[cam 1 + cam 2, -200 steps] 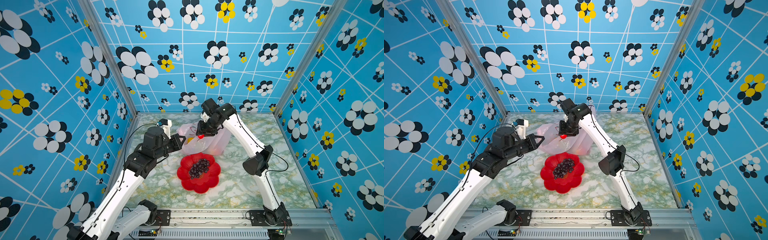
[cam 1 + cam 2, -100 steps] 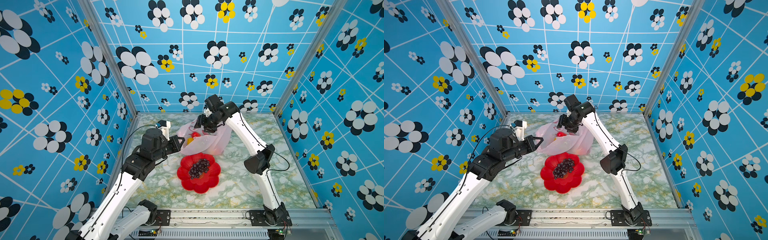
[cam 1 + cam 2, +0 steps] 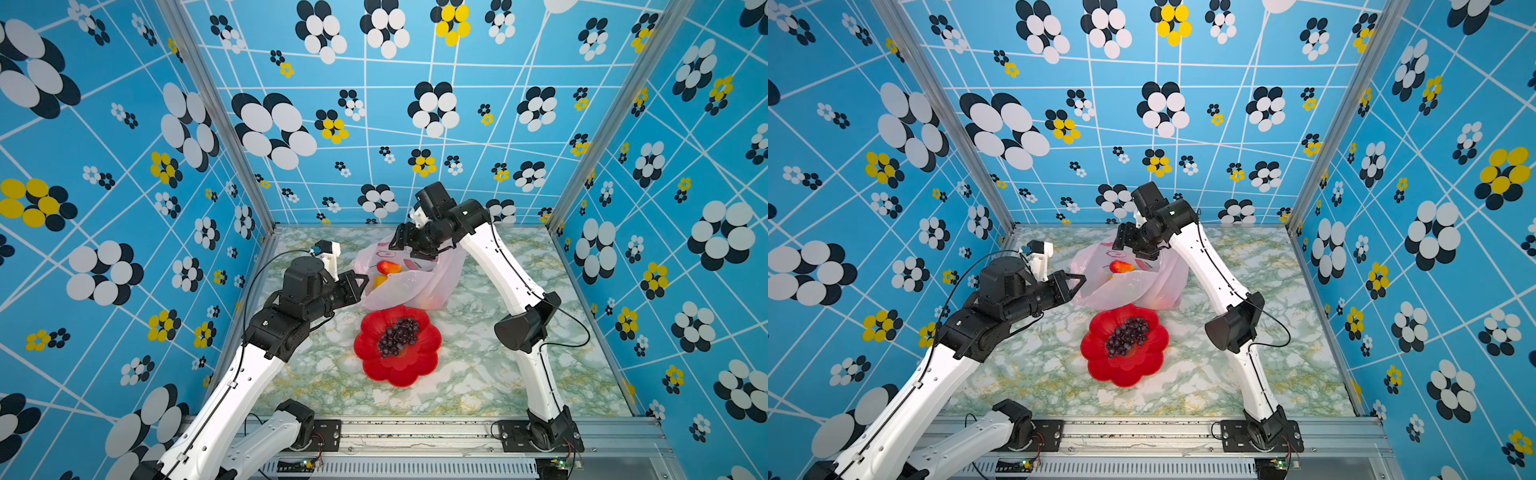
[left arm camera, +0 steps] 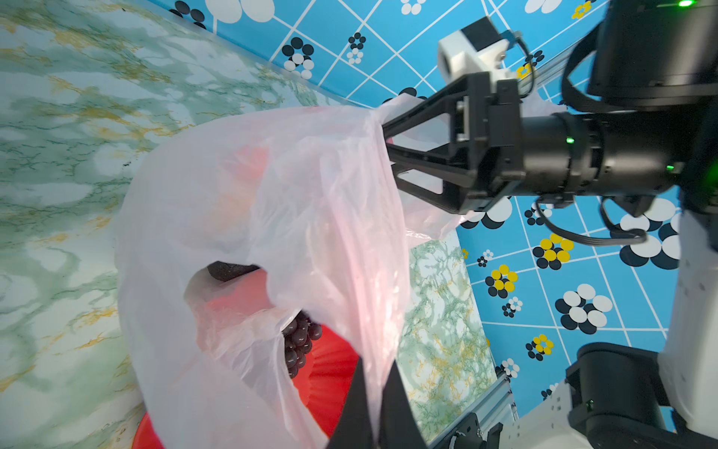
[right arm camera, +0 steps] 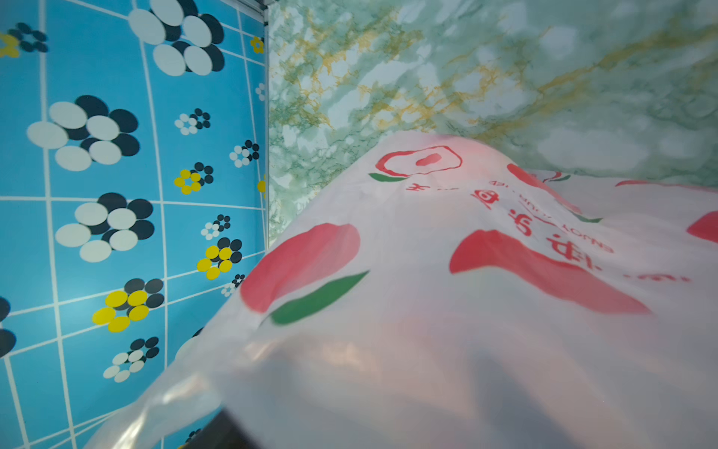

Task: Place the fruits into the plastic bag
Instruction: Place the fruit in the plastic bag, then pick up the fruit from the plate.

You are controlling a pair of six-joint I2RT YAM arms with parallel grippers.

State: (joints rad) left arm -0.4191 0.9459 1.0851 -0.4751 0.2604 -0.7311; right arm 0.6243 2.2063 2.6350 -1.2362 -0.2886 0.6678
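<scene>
The right gripper (image 4: 385,140) is opening over the bag (image 3: 415,286), having dropped the red fruit (image 3: 388,267) inside, while the left gripper (image 3: 360,284) is pinching its rim; grapes (image 3: 398,336) are waiting on the plate (image 3: 374,368).

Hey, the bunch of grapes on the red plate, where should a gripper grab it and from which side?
Pinch the grape bunch across its narrow width near the middle, coming straight down from above. It lies flat and elongated in the red plate, whose raised rim would probably block a sideways approach.

Lab robot cell, flower-print walls (image 3: 374,104), marble-print tabletop (image 3: 478,386), aluminium rail (image 3: 415,430)
</scene>
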